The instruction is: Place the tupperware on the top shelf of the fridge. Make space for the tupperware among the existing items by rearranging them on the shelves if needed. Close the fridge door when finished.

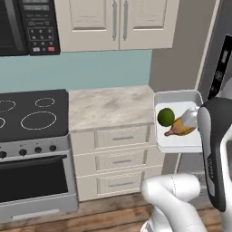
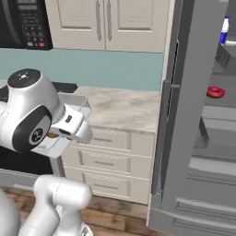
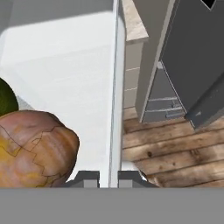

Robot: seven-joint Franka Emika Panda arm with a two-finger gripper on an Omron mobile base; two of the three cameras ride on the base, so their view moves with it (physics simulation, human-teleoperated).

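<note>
Tupperware [image 1: 179, 136]: held in the air off the right end of the counter [image 1: 108, 108], in front of the drawer fronts; its near rim runs between the fingertips in the hand view.
Gripper [image 3: 108, 177]: fingers closed on the tupperware's thin wall, one tip on each face.
Contents: green fruit [image 1: 166, 117] near the tray's left wall; brown drumstick [image 1: 179, 128] beside it, towards the hand.
Open room: wooden floor [image 3: 175, 148] bare below the tray; a gap lies between the tray's right edge and the fridge [image 2: 184, 138].
Fridge door: stands open in the right base view, edge-on; shelves [image 2: 216, 113] show past it.
Existing items: red doughnut [image 2: 215, 92] on a shelf; white-and-blue bottle [image 2: 224, 30] above.
Hidden: the arm covers most of the tray in the right base view; which plate carries the doughnut is probably not the highest, though the view is too narrow to tell.
</note>
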